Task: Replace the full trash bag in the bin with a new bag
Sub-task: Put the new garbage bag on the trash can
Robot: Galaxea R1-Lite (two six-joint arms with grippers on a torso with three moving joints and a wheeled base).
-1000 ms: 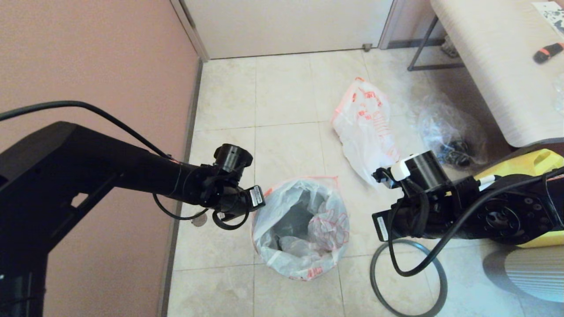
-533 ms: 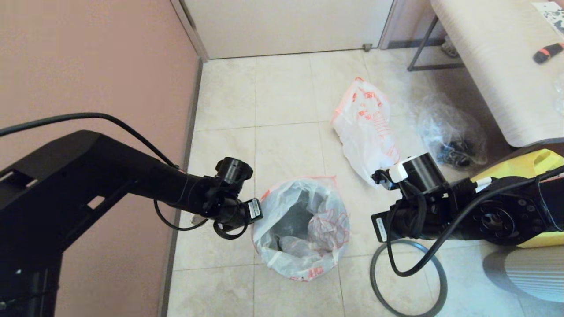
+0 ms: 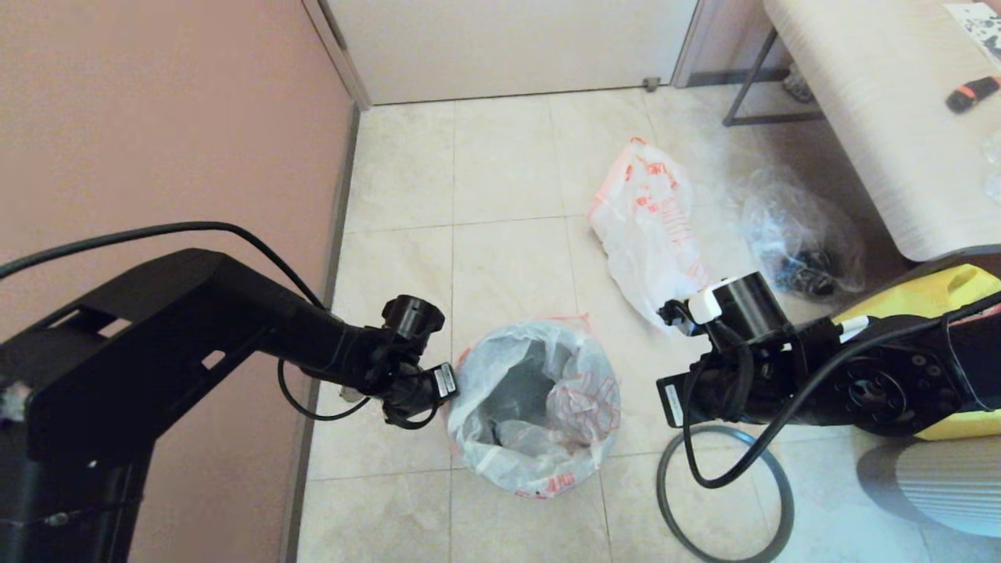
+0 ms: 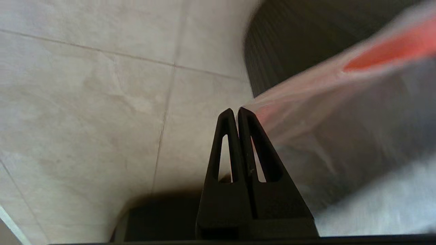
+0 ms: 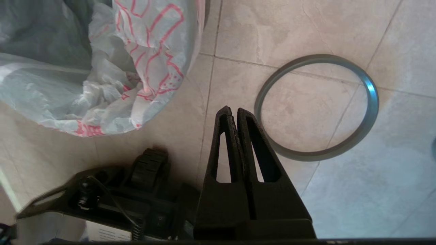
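Head view. My left gripper [image 3: 438, 383] hangs beside the rim of the bin [image 3: 539, 481], which stands on the tiled floor with the new, empty bag [image 3: 536, 403] folded over its rim. My right gripper sits near the bin's other side, its fingertips hidden under the wrist. The grey hoop [image 3: 723, 493] lies flat on the floor just beside the bin, under the right arm. Another white bag [image 3: 649, 234] lies limp on the tiles farther off, near a clear crinkled bag [image 3: 798, 234]. Orange-red print covers both white bags; I can read none of the characters.

Left wrist view. The left gripper [image 4: 235, 112] has its fingers pressed together on the bag's orange-edged film [image 4: 340, 112], with the bin's dark wall [image 4: 289, 37] beyond. As I judge it, the step is to draw the held edge down over the bin's outside: I should keep the fingers shut on the film, since thin plastic slips and tears.

Right wrist view. The right gripper [image 5: 233, 112] is closed and empty, above bare tile between the bag [image 5: 102, 68] and the hoop [image 5: 316, 109]. No legible writing.
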